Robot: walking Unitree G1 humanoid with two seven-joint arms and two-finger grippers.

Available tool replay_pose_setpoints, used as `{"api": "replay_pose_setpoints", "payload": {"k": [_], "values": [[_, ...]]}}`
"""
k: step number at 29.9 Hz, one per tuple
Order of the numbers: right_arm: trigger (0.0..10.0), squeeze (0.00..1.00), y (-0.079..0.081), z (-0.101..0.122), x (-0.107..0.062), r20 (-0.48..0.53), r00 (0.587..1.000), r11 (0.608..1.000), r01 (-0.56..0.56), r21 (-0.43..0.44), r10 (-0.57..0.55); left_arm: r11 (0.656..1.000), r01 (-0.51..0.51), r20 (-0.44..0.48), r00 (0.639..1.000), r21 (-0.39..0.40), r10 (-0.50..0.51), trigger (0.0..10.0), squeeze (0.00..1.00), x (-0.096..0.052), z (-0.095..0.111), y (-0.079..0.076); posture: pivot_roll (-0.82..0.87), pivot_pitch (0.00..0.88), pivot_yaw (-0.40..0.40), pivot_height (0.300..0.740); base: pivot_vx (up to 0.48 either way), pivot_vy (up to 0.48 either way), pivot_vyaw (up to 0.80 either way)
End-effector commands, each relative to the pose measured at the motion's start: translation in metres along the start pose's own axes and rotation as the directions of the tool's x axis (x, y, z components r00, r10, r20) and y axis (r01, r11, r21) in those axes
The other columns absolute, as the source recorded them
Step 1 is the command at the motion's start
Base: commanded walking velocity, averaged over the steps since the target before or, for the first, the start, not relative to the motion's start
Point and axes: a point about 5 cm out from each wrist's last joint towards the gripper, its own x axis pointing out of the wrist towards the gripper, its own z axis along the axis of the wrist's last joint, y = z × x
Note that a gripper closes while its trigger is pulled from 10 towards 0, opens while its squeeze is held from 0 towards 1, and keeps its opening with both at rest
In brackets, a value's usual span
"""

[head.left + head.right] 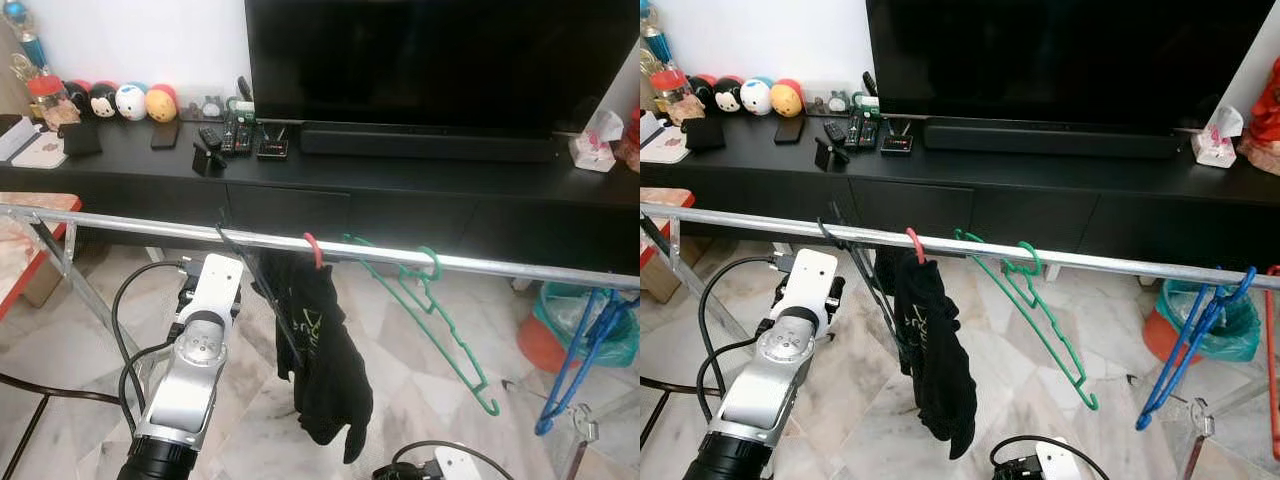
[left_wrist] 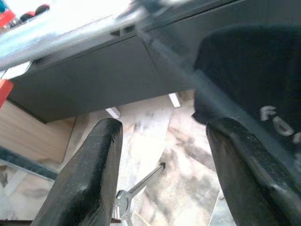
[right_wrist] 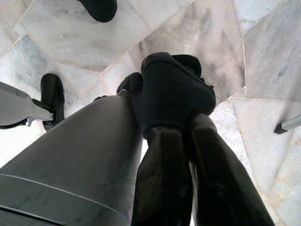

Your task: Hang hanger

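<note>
A red hanger (image 1: 262, 290) carrying a dark garment (image 1: 322, 360) hangs from the metal rail (image 1: 130, 227) by a red hook, beside a green hanger (image 1: 440, 330). The left gripper (image 2: 162, 174) sits just below the rail — fingers spread, holding nothing. The right gripper (image 3: 181, 141) hangs low, fingers together.

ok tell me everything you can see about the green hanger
The green hanger is a thin frame that looks like plastic, empty, with no clothes on it. Its hook sits over the metal rail, and the frame hangs tilted, its lower end with a small hook pointing down toward the marble floor. It hangs between the black garment and the blue hanger, touching neither. Neither gripper touches it.
</note>
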Motion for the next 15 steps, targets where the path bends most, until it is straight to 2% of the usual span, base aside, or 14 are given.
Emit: {"api": "replay_pose_setpoints", "payload": {"k": [1,9,15], "values": [[10.0,0.00,-0.0048,-0.0013,-0.0010,0.003,1.000,1.000,0.015,0.012,-0.015,1.000,0.001,0.025,1.000,-0.003,0.000,10.0,0.00,-0.0012,0.0056,-0.0028,-0.05,0.000,-0.024,0.740,0.000,-0.375,0.00],[10.0,0.00,-0.0041,-0.0018,-0.0010,0.003,1.000,1.000,0.011,0.014,-0.011,1.000,-0.023,0.032,0.999,-0.004,0.024,10.0,0.00,0.0003,0.0100,0.0013,-0.05,0.000,-0.021,0.740,0.000,-0.323,0.00],[10.0,0.00,-0.0033,-0.0024,-0.0009,0.002,1.000,1.000,0.008,0.015,-0.008,0.999,-0.046,0.034,0.998,-0.004,0.046,10.0,0.00,-0.0003,0.0103,0.0055,-0.05,0.000,-0.017,0.740,0.000,0.000,0.00]]}}
